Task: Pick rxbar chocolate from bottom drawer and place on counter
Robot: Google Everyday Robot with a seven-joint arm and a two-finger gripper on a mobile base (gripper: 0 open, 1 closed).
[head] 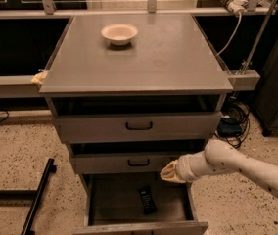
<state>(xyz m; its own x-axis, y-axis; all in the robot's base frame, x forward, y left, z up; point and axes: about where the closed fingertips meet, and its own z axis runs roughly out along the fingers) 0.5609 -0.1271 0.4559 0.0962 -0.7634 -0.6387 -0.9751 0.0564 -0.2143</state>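
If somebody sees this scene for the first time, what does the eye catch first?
A white arm reaches in from the right, its claw just above the open bottom drawer, where the black rxbar chocolate lies. On the grey counter above, a pale bowl stands near the back edge.

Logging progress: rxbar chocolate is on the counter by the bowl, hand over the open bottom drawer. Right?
Not quite. Camera view shows the rxbar chocolate lying in the bottom drawer, not on the counter by the bowl. The hand is indeed over the open drawer.

rxbar chocolate (147, 200) in bottom drawer (113, 199), gripper (169, 172) seemingly above-right
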